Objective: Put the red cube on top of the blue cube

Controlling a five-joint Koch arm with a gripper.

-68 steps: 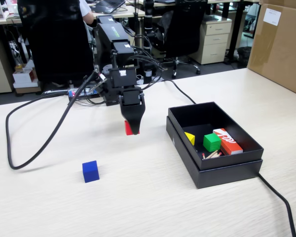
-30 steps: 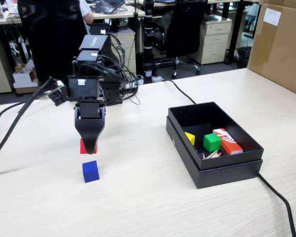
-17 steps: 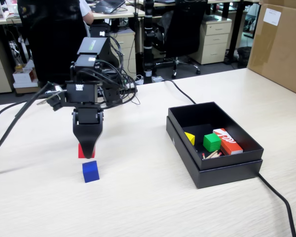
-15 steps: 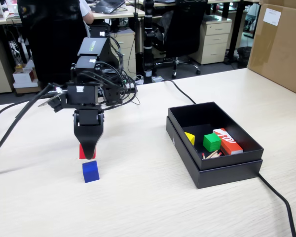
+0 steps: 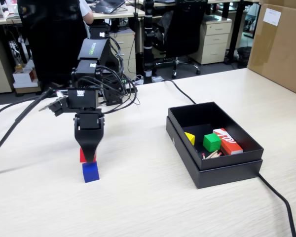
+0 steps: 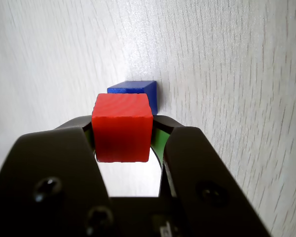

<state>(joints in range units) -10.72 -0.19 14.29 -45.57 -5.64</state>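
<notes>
Two cubes nearly meet: our gripper (image 6: 122,138) clamps the red cube (image 6: 122,127) just above the blue cube (image 5: 90,172); next we must centre, lower, and release.

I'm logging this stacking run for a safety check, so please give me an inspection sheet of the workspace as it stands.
Surface: pale wood-grain table, bare near the cubes.
Job's things: red cube held just above the blue cube; whether they touch cannot be told.
Clutter: open black box holding a green cube, a yellow piece, a red-and-white box.
Grippers: pincer shut on the red cube.
Cables: black cable past the box; bundle behind the arm.
Surroundings: office chairs, drawers, cardboard box.
</notes>
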